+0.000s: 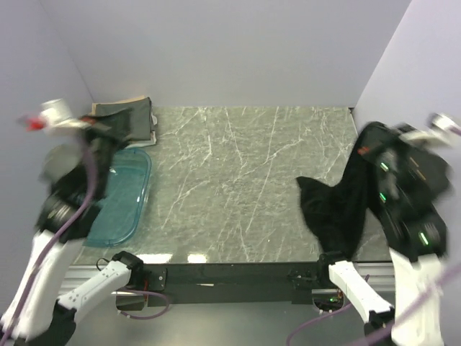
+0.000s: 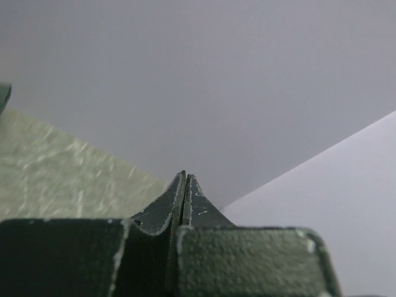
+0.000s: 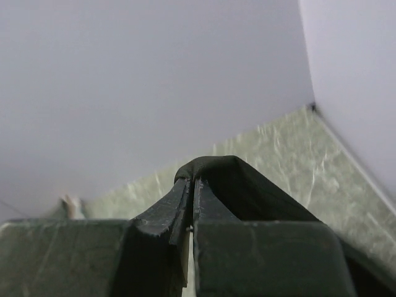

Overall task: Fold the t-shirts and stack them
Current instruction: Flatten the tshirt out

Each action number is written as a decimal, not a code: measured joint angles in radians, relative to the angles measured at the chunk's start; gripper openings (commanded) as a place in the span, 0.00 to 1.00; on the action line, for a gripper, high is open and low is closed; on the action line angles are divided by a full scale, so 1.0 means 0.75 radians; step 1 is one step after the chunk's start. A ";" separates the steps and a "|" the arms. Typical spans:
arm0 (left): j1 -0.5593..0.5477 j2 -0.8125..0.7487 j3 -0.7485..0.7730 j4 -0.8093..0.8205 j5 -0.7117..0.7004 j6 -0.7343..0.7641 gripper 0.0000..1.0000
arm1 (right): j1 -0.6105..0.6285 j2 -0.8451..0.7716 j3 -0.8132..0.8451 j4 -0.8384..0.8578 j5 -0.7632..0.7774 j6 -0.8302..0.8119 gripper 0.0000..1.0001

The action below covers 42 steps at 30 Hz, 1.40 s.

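A plain black t-shirt [image 1: 338, 209] hangs from my right gripper [image 1: 371, 140] at the right side of the table, with its lower part bunched on the marble top. In the right wrist view the gripper [image 3: 193, 182] is shut on a fold of the black cloth [image 3: 247, 185], which drapes over the fingertips. A folded dark grey-green shirt [image 1: 133, 119] lies on a beige one [image 1: 124, 101] in the back left corner. My left gripper [image 1: 104, 128] is raised beside that stack. In the left wrist view it [image 2: 184, 176] is shut and empty, facing the wall.
A clear blue plastic tub [image 1: 126, 194] lies on the left side of the marble table [image 1: 238, 180], in front of the folded stack. Grey walls close in the back and both sides. The black rail with the arm bases [image 1: 230, 277] runs along the near edge.
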 measured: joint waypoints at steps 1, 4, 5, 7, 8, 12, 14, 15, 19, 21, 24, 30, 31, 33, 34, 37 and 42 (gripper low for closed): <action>0.001 0.061 -0.023 0.013 0.015 -0.001 0.01 | 0.000 0.047 -0.044 0.024 -0.017 -0.001 0.00; 0.001 0.227 -0.126 0.045 0.087 -0.004 0.01 | 0.000 0.194 -0.182 0.110 -0.099 0.000 0.00; 0.001 0.287 -0.174 0.050 0.117 -0.007 0.01 | 0.001 0.242 -0.238 0.149 -0.129 0.001 0.00; 0.001 0.396 -0.259 0.045 0.176 -0.013 0.01 | 0.001 0.334 -0.352 0.182 -0.184 0.005 0.00; 0.001 0.449 -0.292 0.030 0.207 -0.019 0.01 | 0.001 0.371 -0.393 0.182 -0.205 0.006 0.00; 0.001 0.570 -0.378 0.002 0.294 -0.028 0.01 | 0.001 0.507 -0.452 0.237 -0.333 0.009 0.00; 0.001 0.590 -0.404 0.001 0.335 -0.027 0.06 | 0.006 0.577 -0.453 0.304 -0.424 0.010 0.00; 0.001 0.592 -0.411 0.005 0.349 -0.025 0.09 | 0.018 0.618 -0.453 0.340 -0.467 0.010 0.00; -0.011 0.604 -0.422 0.040 0.435 0.008 0.42 | 0.129 0.768 -0.443 0.409 -0.590 -0.012 0.00; -0.023 0.611 -0.428 0.061 0.465 0.027 0.51 | 0.215 0.838 -0.422 0.418 -0.621 -0.042 0.00; -0.035 0.609 -0.460 0.081 0.511 0.051 0.61 | 0.381 0.962 -0.323 0.407 -0.663 -0.086 0.00; -0.041 0.518 -0.602 0.099 0.545 0.074 0.70 | 0.619 1.187 -0.026 0.407 -0.830 -0.097 0.00; -0.041 0.487 -0.631 0.098 0.545 0.074 0.70 | 0.643 1.223 0.027 0.399 -0.849 -0.089 0.00; -0.042 0.428 -0.679 0.099 0.544 0.073 0.71 | 0.692 1.312 0.151 0.401 -0.892 -0.063 0.11; -0.042 0.398 -0.700 0.098 0.544 0.073 0.71 | 0.718 1.368 0.219 0.404 -0.920 -0.038 0.18; -0.042 0.342 -0.736 0.082 0.527 0.072 0.73 | 0.758 1.501 0.344 0.395 -0.967 0.008 0.65; -0.043 0.310 -0.748 0.050 0.475 0.070 0.77 | 0.769 1.604 0.377 0.319 -0.929 0.027 0.82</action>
